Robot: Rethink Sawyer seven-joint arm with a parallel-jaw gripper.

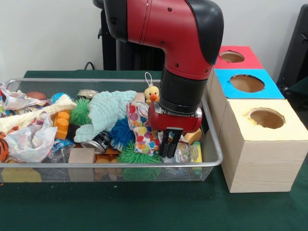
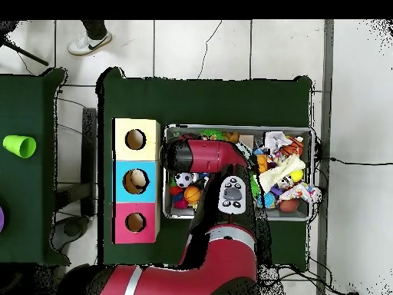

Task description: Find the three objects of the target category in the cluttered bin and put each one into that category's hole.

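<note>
The gripper [image 1: 168,144] hangs low inside the wire bin [image 1: 214,159], at its right end; the jaws are clenched. No writing is legible. Around it lie a polka-dot cloth [image 1: 141,130], a yellow duck toy [image 1: 152,93], green spiky balls [image 1: 137,155], a drink can [image 1: 98,142] and a mint knitted toy [image 1: 108,111]. Beside the bin stand three boxes with holes: wood-coloured [image 1: 260,144], blue [image 1: 245,84], red [image 1: 236,57]. A dark green cover lies on the worktop [image 1: 144,207]. The floor is pale tile [image 2: 230,46].
</note>
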